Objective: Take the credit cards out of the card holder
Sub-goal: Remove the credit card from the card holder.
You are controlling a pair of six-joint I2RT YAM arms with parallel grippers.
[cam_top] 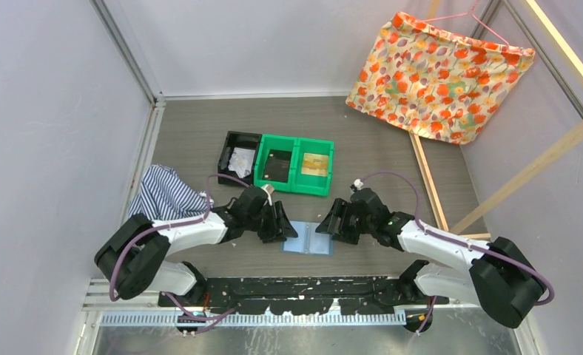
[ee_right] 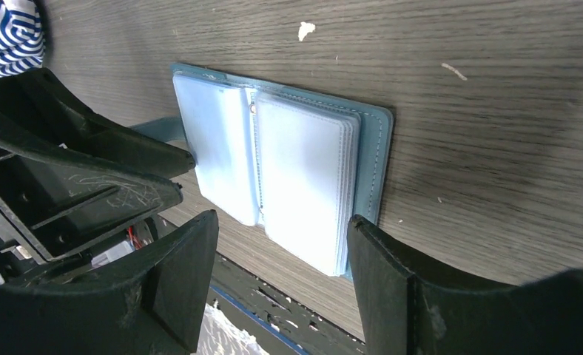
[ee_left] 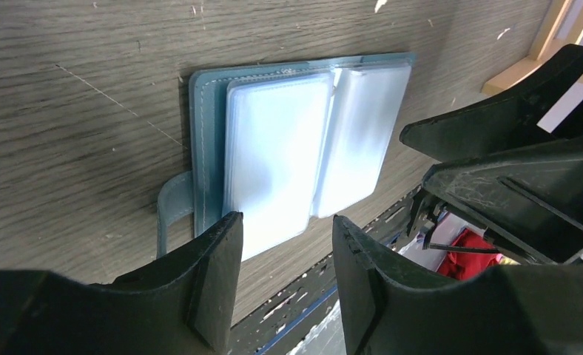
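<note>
Two hands are flanking the card holder [cam_top: 308, 238], which is lying open and flat on the bench [cam_top: 377, 155]: the left hand [cam_top: 287, 228] and right hand [cam_top: 328, 224] are both hanging released, just beside its opposite edges.

left fingers [ee_left: 216, 277] parted, right fingers [ee_right: 183, 270] parted
</note>
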